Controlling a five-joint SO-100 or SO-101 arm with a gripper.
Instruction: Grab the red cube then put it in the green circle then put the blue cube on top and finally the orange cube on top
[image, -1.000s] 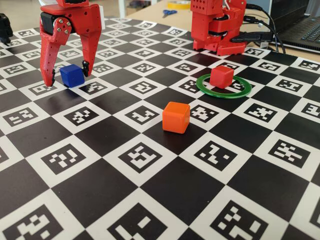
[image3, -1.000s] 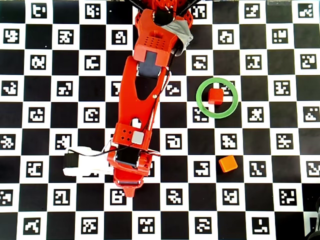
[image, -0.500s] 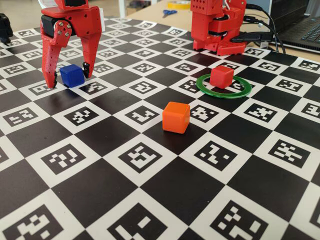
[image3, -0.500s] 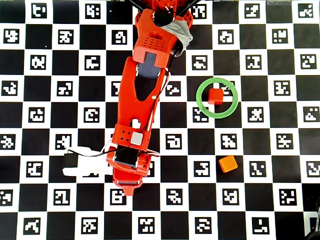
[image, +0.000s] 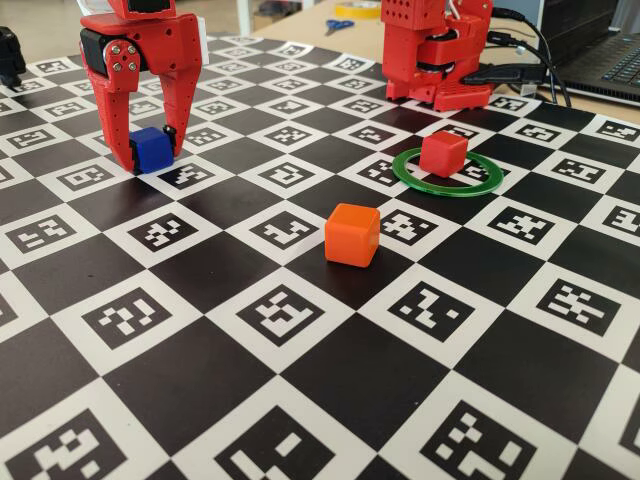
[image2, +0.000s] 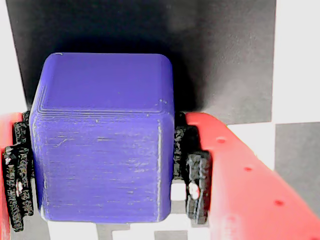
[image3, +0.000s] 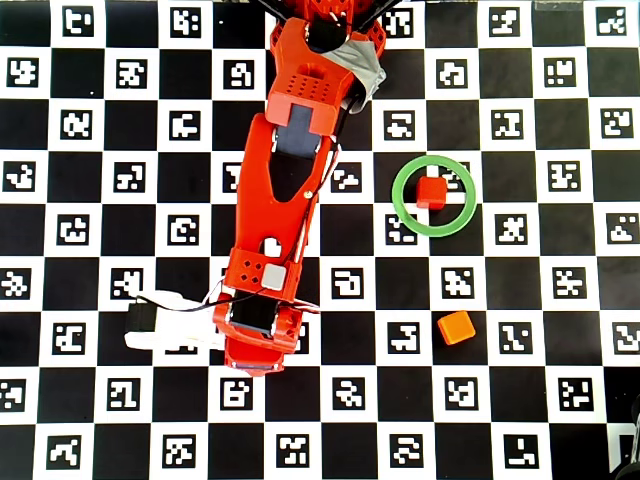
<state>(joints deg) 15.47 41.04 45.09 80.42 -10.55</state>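
Between pincer (image: 150, 155) fingers: blue cube (image: 151, 149) | red cube (image: 443, 153) inside green circle (image: 446, 172)

I see the small glossy red plastic cube (image: 443, 153) upright inside the thin flat translucent green plastic ring (image: 412, 175), toward its far edge. The glossy bright orange plastic cube (image: 352, 235) sits apart, nearer my fixed camera. The deep-blue plastic cube (image2: 102, 137), layer lines on its faces, sits squeezed between the claw (image: 148, 152) fingers.
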